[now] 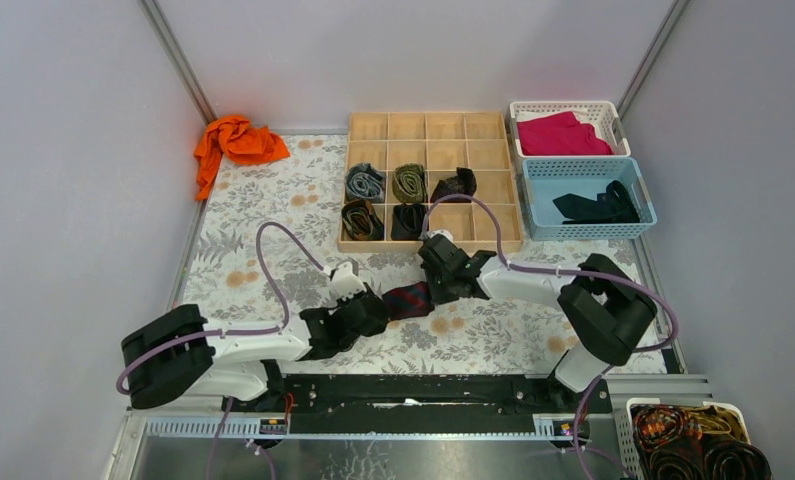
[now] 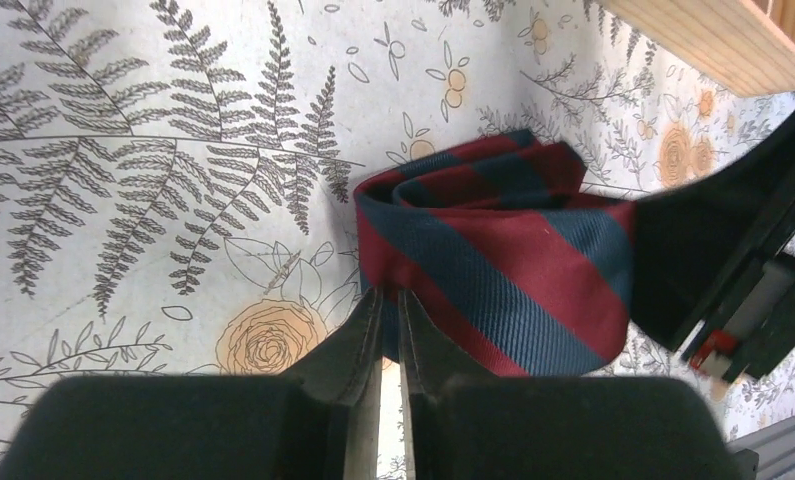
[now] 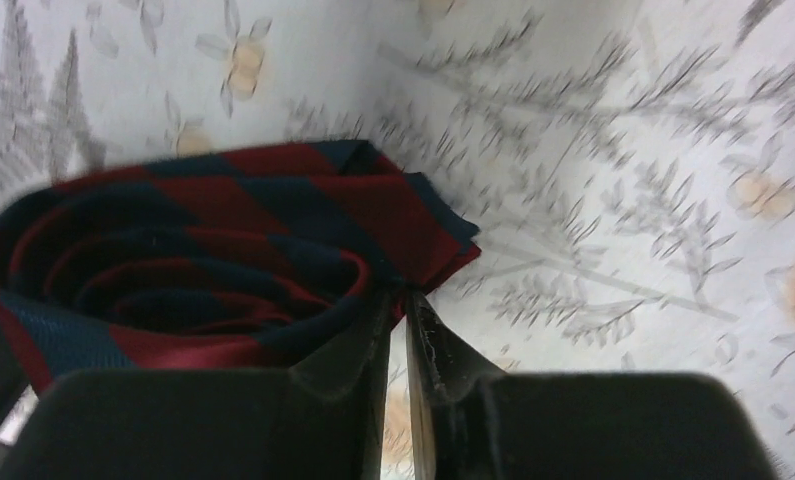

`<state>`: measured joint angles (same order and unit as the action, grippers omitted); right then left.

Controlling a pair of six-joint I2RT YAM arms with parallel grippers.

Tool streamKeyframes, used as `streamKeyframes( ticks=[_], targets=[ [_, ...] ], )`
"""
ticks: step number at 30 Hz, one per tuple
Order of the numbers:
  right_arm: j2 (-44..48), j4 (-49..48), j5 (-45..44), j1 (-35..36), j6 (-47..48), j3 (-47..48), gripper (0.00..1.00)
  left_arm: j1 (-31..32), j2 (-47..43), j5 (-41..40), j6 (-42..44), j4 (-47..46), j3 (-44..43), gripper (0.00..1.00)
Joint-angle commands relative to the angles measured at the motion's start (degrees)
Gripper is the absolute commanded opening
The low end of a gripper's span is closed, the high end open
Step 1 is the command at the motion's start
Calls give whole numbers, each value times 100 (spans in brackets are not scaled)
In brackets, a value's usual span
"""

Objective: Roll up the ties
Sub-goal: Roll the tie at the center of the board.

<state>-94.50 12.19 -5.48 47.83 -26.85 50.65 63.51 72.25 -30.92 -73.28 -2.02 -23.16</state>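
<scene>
Found the navy-and-red striped tie (image 1: 410,298) coiled on the floral desk (image 1: 263,220), midway between both arms. Noted the left end effector (image 2: 385,300) nearly together, resting against the coil's lower edge. Noted the right end effector (image 3: 401,295) pinching the outer tail end. Judged rolling all but finished, stowing not yet done. Next: open the right end effector and let go, leaving the coil on the desk.

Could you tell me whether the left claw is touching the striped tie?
Touching. The left wrist view shows the left claw shut against the edge of the striped tie.
</scene>
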Motion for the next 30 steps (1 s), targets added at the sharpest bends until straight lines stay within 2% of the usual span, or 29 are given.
streamKeyframes(
  ticks=[1, 9, 13, 15, 19, 21, 25, 30],
  targets=[
    [414, -28, 152, 354, -502, -343, 18, -48, -368, -274, 206, 378, -32, 16],
    [980, 372, -983, 330, -891, -542, 25, -63, -1511, -627, 108, 1841, -81, 19],
    [1522, 116, -627, 257, -963, -940, 27, -64, -2089, -662, 318, 2027, -106, 23],
    [1812, 5, -298, 261, -882, -1151, 24, -66, -2160, -743, 615, 1983, -267, 26],
    [2325, 15, -69, 483, -890, -1476, 6, -279, -1683, -819, 1432, 1852, -1009, 30],
    [2499, 74, -288, 800, -998, -1541, 0, -735, -1235, -334, 2014, 1458, -1351, 24],
    [2363, 325, -1080, 1654, -1272, -1445, 0, -2208, -303, 2072, 2897, 296, -1591, 5],
    [1502, 486, -2029, 2565, -1367, -1120, 0, -2385, 599, 2771, 3586, 44, -2043, 1]
  ],
)
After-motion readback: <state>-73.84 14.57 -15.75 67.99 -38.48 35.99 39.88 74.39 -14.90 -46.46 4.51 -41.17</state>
